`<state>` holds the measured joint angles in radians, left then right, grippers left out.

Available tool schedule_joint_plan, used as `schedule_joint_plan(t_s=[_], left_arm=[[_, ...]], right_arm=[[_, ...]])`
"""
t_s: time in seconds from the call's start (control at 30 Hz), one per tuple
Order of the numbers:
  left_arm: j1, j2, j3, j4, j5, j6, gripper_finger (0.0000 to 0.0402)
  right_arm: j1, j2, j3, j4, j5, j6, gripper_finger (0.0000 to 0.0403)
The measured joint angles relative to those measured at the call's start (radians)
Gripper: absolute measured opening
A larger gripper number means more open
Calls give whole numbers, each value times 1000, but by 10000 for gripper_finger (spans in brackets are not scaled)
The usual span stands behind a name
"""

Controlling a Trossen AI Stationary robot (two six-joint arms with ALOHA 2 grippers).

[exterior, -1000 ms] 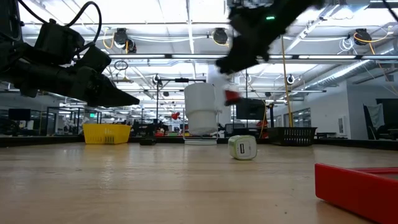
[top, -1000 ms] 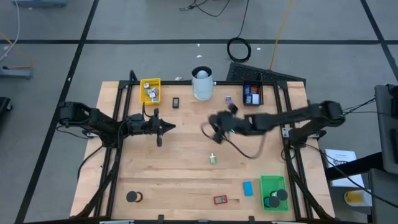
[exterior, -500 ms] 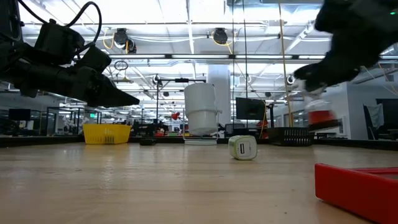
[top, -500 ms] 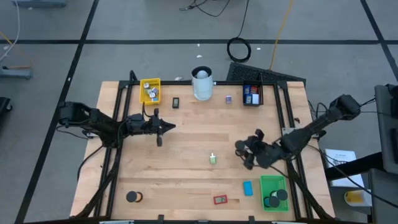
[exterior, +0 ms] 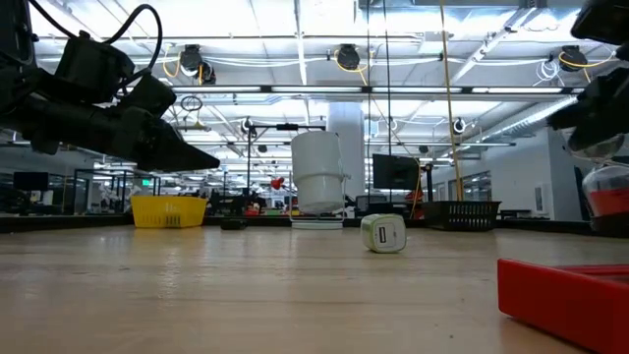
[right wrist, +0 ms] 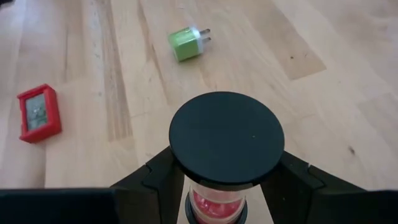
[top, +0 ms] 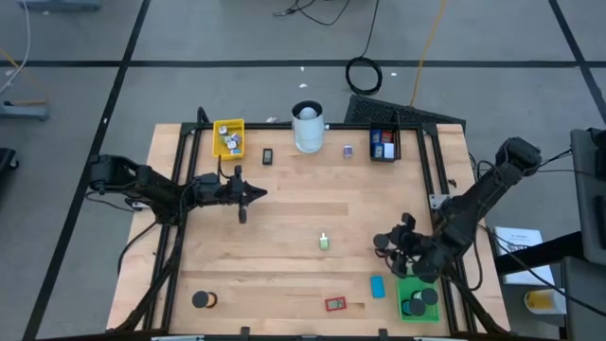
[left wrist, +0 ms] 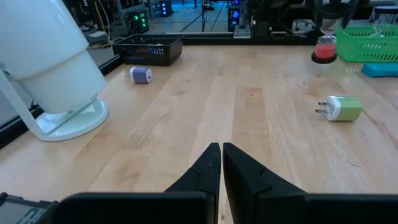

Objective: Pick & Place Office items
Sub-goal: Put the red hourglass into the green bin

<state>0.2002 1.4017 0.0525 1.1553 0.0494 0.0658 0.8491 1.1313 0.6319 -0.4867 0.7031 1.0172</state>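
My right gripper hovers over the table's near right part, just beside the green tray, and is shut on a small sand timer with a black round cap and red sand. The timer also shows at the right edge of the low view. On the table lie a green-and-white plug, a blue block, a red framed piece and a black disc. My left gripper is shut and waits above the table's left middle, touching nothing. My right gripper pinches the timer's clear body just under the black top cap, one finger on each side. The fingers slant down at it. The timer stands upright in the hold, cap up, lifted clear of the table.
A tall white cylinder stands at the far middle, with a yellow tray to its left and a black tray to its right. A small dark piece and a lilac one lie near the far edge. Black discs lie in the green tray.
My right gripper has swung from the middle of the table toward its near right part, sinking and turning as it went, and now stands by the green tray. The sand timer has travelled with it, still held and clear of the table.
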Motion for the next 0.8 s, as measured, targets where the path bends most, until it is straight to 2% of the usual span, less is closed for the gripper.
schedule_joint_plan(t_s=[0.3,0.57,0.8], left_arm=[[0,0,0,0,1,0,26],[0,0,0,0,1,0,26],[0,0,0,0,1,0,26]], right_arm=[[24,8,0,-20,3,41,182],[23,39,0,-27,-22,45,178],[23,39,0,-30,-28,89,210]])
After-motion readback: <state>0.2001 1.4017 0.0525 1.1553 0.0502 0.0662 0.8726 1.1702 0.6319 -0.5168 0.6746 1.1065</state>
